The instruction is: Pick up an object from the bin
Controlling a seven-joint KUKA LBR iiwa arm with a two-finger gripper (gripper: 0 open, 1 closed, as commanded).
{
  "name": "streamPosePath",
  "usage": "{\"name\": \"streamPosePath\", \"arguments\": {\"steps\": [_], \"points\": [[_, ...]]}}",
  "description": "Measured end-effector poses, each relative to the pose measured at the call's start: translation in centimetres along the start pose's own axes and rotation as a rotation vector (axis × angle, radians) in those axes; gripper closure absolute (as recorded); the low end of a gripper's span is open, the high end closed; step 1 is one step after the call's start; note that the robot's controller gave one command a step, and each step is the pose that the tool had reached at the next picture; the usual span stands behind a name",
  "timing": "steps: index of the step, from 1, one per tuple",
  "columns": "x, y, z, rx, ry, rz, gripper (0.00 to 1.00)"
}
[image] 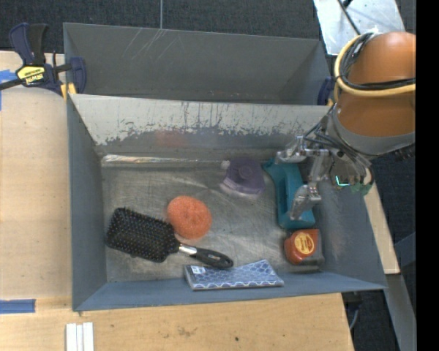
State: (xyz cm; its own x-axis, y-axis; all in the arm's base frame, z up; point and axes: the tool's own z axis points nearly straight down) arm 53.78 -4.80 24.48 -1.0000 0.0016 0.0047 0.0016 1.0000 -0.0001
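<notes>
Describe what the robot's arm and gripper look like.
The arm ends in a rounded orange cover with a dark band and pale rim, over a grey collar. A black cable curves over it. The gripper is silver metal, with a small green light beside it.

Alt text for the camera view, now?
The gripper hangs over a teal object at the grey bin's right side, an orange tape measure beside it. A purple lump, orange scrubber, black hairbrush and blue patterned pad lie further left.

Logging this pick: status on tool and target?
Tool low at right side of bin, over teal block. Orange tape measure close by; purple lump on block's other side.
</notes>
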Motion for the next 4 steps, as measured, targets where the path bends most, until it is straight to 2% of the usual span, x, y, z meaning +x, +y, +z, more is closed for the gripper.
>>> {"name": "streamPosePath", "arguments": {"steps": [1,2,3,4], "points": [[-0.1,0.0,-0.4,0.001,-0.009,-0.001,0.00],[-3.2,1.3,3.9,0.002,-0.016,-0.059,0.00],[-3.6,1.7,8.9,0.001,-0.010,-0.221,0.00],[-5.6,1.3,15.1,0.001,-0.014,-0.230,0.00]]}}
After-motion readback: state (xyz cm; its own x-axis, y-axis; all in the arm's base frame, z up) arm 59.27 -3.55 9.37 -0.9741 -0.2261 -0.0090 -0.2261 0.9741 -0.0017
